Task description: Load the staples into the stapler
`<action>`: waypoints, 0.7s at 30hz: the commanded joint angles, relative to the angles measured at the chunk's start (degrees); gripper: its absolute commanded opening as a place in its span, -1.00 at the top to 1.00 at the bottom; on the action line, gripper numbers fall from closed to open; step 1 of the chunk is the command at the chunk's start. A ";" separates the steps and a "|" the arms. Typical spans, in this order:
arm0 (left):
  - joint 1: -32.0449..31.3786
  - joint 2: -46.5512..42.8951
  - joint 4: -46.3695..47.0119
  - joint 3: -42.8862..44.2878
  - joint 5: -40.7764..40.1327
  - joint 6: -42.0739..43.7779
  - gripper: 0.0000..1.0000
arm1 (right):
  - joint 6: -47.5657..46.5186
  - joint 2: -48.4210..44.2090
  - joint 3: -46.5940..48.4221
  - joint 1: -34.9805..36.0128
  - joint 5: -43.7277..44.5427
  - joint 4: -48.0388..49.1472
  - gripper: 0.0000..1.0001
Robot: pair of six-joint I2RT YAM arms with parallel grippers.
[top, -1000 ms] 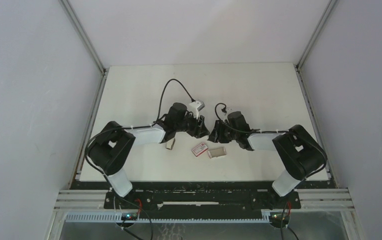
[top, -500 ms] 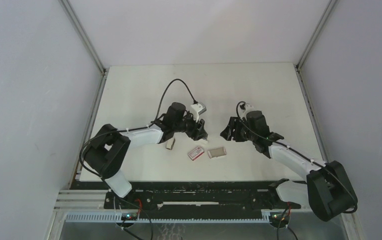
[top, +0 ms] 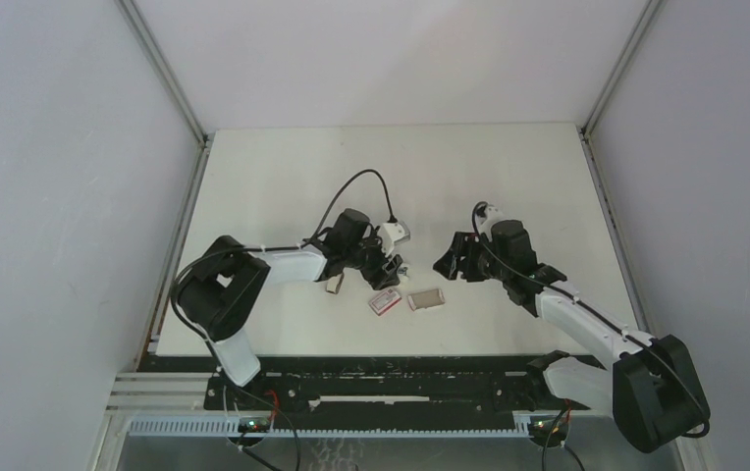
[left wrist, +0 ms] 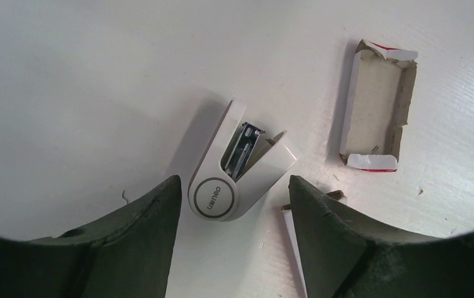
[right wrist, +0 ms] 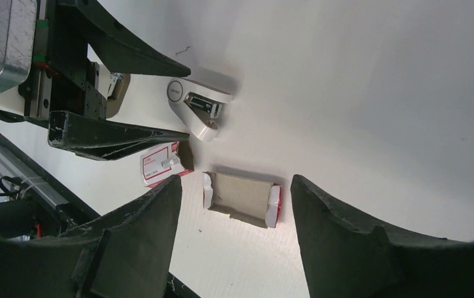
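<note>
**Stapler lying open, both claws clear of it**

The stapler (left wrist: 265, 167) lies open on its side on the table, untouched between our left gripper's (left wrist: 233, 183) wide, empty fingers. Our right gripper (right wrist: 234, 179) hangs wide and empty over the tray (right wrist: 241, 195), where we see no staples. We judge loading unconfirmed: next we must find a strip or check the channel. We count two staplers, one tray and one red-and-white sleeve (right wrist: 160, 164).
</note>
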 commanded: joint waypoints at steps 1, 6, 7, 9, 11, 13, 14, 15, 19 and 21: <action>-0.70 0.64 0.87 1.97 2.07 2.93 -0.39 | -1.09 -1.12 -0.45 -0.96 -1.77 1.15 -0.30; -2.23 1.75 0.09 2.82 -0.48 3.81 -0.30 | -0.77 -1.13 -1.05 -1.99 -3.14 2.02 -0.31; -2.42 1.77 -0.03 2.90 -1.03 3.86 -0.26 | -0.77 -1.08 -1.16 -2.04 -3.31 2.15 -0.31; -2.67 1.62 -0.71 3.15 -1.74 3.69 -0.15 | -0.78 -0.72 -1.48 -2.25 -3.26 2.70 -0.33; -2.80 1.39 -1.40 3.10 -2.37 3.49 -0.03 | -0.68 -0.02 -1.90 -2.34 -3.96 3.81 -0.36; -2.96 1.10 -1.64 2.73 -2.50 3.07 0.10 | -0.44 0.82 -2.34 -2.36 -4.59 5.15 -0.40; -3.04 1.07 -1.85 2.70 -2.38 2.88 0.14 | -0.15 1.21 -2.47 -2.33 -4.89 5.83 -0.42; -3.21 1.11 -2.25 2.68 -2.20 2.71 0.16 | 0.07 1.65 -2.59 -2.33 -5.24 6.35 -0.42; -4.01 1.40 -2.84 2.50 -2.61 1.85 0.24 | 0.22 2.85 -2.62 -2.40 -6.04 7.23 -0.43; -4.12 1.23 -2.72 2.35 -2.25 0.80 0.29 | 0.07 3.11 -2.73 -2.33 -6.16 7.37 -0.43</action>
